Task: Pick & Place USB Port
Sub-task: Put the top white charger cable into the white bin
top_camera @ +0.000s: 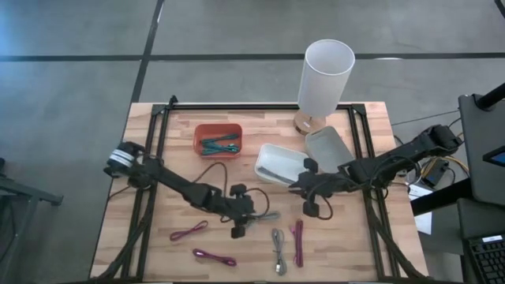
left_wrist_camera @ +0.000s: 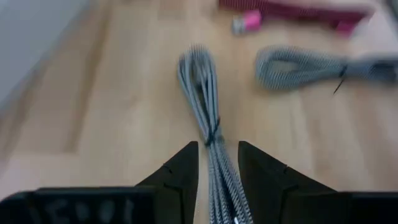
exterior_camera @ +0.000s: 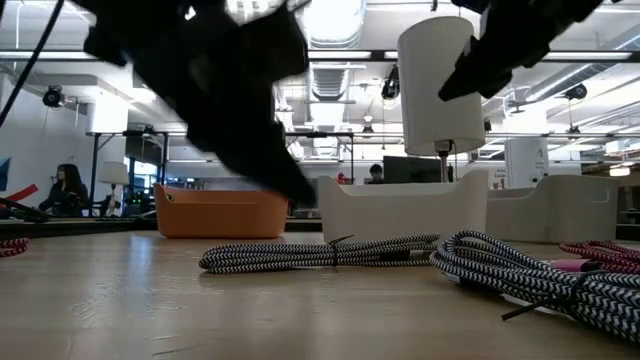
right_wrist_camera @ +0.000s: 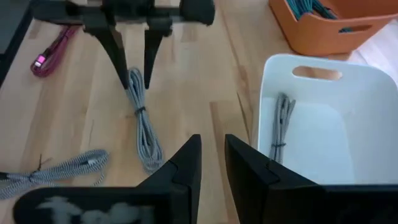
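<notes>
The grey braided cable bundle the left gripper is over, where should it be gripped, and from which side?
Grip the grey cable bundle near its tie band, across its narrow width, coming from above. It lies flat and long on the table, and the left gripper is already above it with fingers open.

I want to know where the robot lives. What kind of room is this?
It looks like a big open workshop or lab. The wooden table stands on a grey floor, long ceiling lights run overhead, and a person sits far behind. The left pincer is above a grey cable.
</notes>
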Tool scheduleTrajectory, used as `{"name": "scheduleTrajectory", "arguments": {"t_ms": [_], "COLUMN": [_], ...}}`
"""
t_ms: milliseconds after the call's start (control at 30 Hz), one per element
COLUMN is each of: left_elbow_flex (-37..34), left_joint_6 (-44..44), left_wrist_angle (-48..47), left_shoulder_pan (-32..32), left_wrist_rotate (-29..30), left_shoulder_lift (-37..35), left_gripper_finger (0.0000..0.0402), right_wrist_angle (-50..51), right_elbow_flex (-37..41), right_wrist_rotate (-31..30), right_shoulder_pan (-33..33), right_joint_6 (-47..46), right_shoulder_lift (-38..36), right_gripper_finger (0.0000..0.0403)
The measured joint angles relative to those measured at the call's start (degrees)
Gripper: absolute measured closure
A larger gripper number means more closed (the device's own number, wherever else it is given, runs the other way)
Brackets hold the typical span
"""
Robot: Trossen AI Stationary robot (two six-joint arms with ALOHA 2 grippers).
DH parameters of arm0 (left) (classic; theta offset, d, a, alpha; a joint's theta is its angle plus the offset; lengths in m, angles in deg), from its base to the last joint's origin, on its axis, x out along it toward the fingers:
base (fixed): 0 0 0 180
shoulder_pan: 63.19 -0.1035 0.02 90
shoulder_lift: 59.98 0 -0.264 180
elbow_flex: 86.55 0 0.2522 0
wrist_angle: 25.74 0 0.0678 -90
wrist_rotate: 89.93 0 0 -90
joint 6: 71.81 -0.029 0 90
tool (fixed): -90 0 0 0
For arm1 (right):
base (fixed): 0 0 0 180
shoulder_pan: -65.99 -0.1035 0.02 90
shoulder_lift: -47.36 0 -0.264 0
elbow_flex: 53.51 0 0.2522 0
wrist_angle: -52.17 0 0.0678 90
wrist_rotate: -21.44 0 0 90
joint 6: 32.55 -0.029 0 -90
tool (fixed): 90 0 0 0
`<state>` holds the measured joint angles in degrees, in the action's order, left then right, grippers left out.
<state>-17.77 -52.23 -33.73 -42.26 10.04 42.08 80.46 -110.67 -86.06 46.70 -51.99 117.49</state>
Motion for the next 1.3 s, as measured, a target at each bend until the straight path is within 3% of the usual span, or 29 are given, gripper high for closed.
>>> {"name": "scheduleTrajectory", "arguments": {"t_ms": [200,467,567,733,1000,1300], "left_elbow_flex": [0.61,0.21,0.19,0.16,3.61,13.27], "left_joint_6": [1.58,3.08,1.56,1.22,-8.76,-13.22], "left_wrist_angle": [0.7,-0.42,-2.33,-3.21,-6.83,-24.66], "left_shoulder_pan": [0.06,0.13,0.13,0.13,-0.47,-2.45], "left_wrist_rotate": [-1.37,-1.73,-1.51,-0.69,6.4,14.88], "left_shoulder_lift": [4.79,4.96,4.96,4.72,2.95,2.31], "left_gripper_finger": [0.0287,0.0289,0.0312,0.0386,0.0388,0.0388], "right_wrist_angle": [-0.26,-0.38,-0.4,-0.42,-0.44,-1.16], "right_elbow_flex": [0.91,0.93,0.88,0.86,0.86,1.09], "right_wrist_rotate": [-0.02,-0.02,-0.02,-0.04,-0.04,-0.08], "right_shoulder_pan": [0.02,0.02,0.02,0.02,0.02,0.02], "right_joint_6": [-0.1,-0.08,-0.08,-0.08,-0.08,-0.08], "right_shoulder_lift": [-0.23,0.08,0.08,0.11,0.12,0.43], "right_gripper_finger": [0.0331,0.0328,0.0333,0.0339,0.0331,0.0329]}}
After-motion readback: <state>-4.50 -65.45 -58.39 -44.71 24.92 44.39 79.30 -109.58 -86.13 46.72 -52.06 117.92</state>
